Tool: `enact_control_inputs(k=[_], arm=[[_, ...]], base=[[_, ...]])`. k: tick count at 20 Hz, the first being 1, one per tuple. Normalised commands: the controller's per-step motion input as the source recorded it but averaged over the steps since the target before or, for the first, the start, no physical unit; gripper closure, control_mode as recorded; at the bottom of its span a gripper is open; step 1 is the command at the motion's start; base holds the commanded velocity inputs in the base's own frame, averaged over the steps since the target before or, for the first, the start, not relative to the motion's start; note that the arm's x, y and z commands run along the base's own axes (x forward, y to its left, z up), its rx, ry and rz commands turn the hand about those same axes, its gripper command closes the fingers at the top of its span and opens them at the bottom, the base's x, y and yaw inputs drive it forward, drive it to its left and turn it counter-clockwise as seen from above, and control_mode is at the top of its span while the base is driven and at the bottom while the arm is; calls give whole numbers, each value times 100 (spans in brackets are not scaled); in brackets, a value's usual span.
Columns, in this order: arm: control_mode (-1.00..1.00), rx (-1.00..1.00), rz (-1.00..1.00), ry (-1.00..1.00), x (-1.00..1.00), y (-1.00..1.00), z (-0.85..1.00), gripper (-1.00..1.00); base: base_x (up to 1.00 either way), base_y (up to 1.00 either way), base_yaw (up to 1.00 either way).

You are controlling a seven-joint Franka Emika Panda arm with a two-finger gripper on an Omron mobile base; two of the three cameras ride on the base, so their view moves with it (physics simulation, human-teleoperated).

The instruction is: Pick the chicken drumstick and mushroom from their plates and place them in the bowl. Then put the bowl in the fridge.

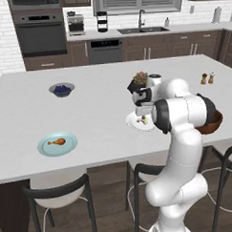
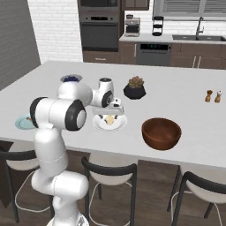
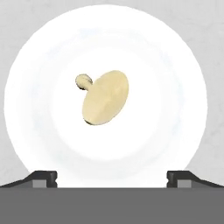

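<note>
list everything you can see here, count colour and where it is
mushroom: 1, pale cream-yellow, on the white plate
white plate: 1, near counter edge, under the end effector
chicken drumstick: 1, orange-brown, on the blue plate
blue plate: 1, light blue, counter's near left
bowl: 1, reddish-brown, right of the white plate
berry bowl: 1, grey with dark blue berries, far left of counter
potted plant: 1, black pot, behind the white plate
shakers: 2, brown and pale, counter's right
stools: several, dark frames, under counter
end effector: 1, open, above the mushroom
</note>
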Motion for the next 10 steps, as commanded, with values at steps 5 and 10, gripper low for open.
enact_control_inputs(k=[5, 10], arm=[[-100, 0, 0, 0, 36, 1, -26, -100], [-100, 0, 0, 0, 29, 0, -29, -100]], base=[[0, 0, 0], [0, 0, 0]])
